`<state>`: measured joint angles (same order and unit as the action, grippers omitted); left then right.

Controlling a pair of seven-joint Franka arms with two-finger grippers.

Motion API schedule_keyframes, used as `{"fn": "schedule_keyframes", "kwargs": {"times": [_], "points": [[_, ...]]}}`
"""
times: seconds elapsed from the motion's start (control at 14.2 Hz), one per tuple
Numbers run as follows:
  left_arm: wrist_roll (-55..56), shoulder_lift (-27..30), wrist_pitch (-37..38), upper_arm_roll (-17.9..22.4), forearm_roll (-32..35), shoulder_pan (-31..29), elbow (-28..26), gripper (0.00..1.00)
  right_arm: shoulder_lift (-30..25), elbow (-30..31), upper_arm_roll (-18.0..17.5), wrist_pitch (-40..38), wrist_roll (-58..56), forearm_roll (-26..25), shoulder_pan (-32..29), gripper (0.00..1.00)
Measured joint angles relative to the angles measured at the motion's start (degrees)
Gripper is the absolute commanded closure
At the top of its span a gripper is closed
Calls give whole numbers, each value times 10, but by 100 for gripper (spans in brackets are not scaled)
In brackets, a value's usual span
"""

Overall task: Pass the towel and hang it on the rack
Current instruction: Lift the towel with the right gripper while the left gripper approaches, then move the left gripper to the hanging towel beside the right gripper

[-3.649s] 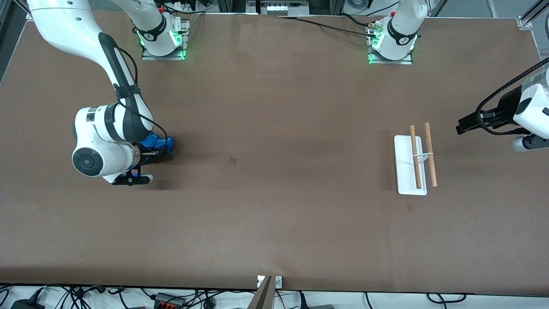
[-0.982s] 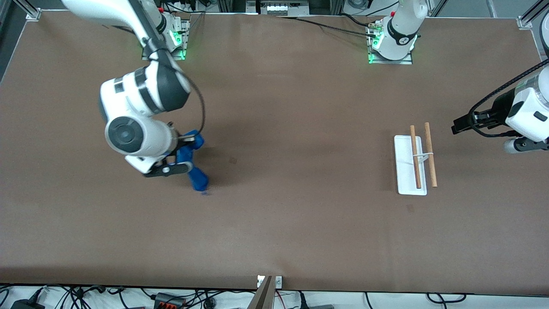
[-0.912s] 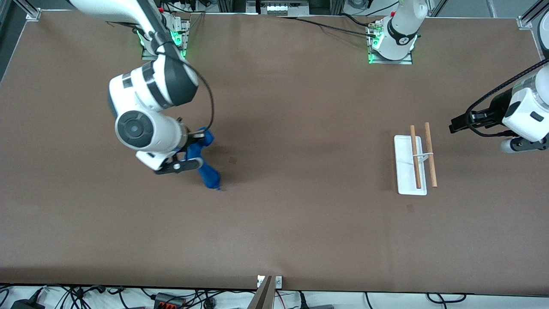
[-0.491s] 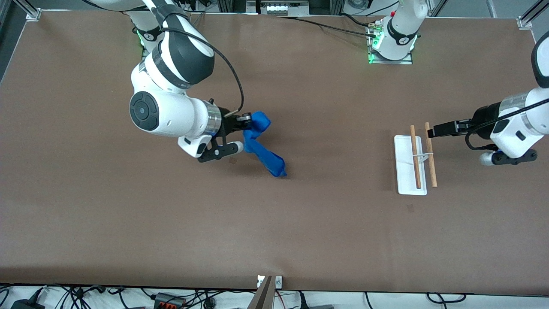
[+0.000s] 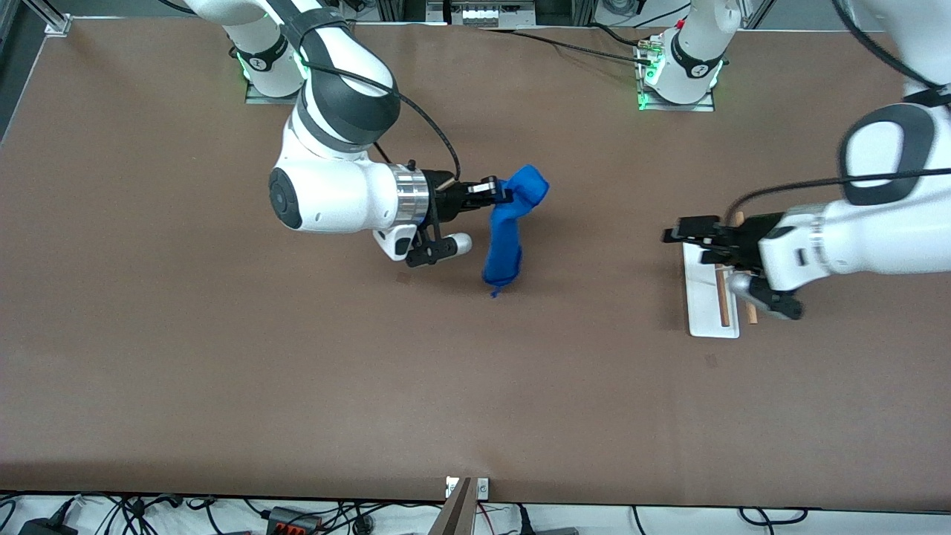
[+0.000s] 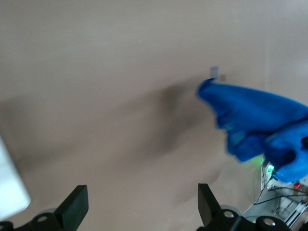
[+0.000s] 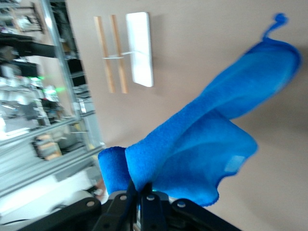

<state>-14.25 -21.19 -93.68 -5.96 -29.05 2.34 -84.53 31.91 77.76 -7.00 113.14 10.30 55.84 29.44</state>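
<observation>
The bright blue towel (image 5: 505, 238) hangs in the air over the middle of the table, pinched at its top corner by my right gripper (image 5: 496, 192), which is shut on it. In the right wrist view the towel (image 7: 216, 139) drapes away from the shut gripper (image 7: 142, 195). The rack (image 5: 702, 312), a white base with two wooden rods, stands toward the left arm's end of the table. My left gripper (image 5: 680, 234) is open and empty over the rack, partly hiding it, and faces the towel. The left wrist view shows its fingers (image 6: 77, 206) wide apart and the towel (image 6: 255, 122) ahead.
The brown table (image 5: 475, 401) carries only the rack. The rack also shows in the right wrist view (image 7: 139, 48). The two arm bases (image 5: 676, 74) stand along the table's farther edge. Cables lie past the nearer edge.
My right arm lifted the towel off the table and carried it toward the middle. My left arm swung in from the table's end, over the rack, toward the towel.
</observation>
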Motion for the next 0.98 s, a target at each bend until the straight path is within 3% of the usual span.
{"fn": "schedule_keyframes", "kwargs": {"times": [0.21, 0.63, 0.98], "points": [[-49, -9, -40, -1, 0, 46, 0, 0, 5, 0, 0, 21, -13, 26, 13, 100], [-156, -5, -39, -5, 0, 52, -6, 0, 16, 0, 0, 35, -13, 26, 26, 100], [-347, 5, -182, -18, 6, 58, -106, 0, 17, 0, 0, 35, -14, 26, 27, 100]]}}
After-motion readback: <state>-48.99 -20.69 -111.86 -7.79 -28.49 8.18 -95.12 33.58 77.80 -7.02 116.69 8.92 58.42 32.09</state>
